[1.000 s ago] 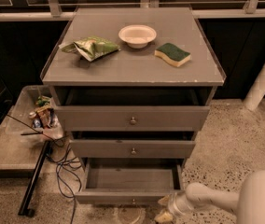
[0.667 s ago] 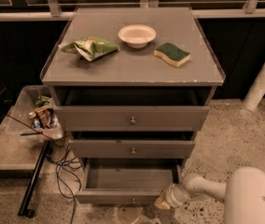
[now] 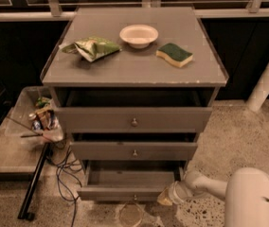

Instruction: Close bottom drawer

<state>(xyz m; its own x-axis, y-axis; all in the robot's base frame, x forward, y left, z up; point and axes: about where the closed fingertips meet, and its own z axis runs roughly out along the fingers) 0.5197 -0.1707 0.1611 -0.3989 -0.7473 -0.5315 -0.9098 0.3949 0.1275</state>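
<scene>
The bottom drawer is standing pulled well out at the foot of the grey cabinet, jutting past the middle drawer and the top drawer. Black cables are trailing on the floor just left of it. Nothing is lying across its front. The gripper is sitting low at the drawer's front right corner, touching or just beside the panel; whether it is spread or closed I cannot tell. A chip bag, a white bowl and a green sponge are lying on the cabinet's top.
</scene>
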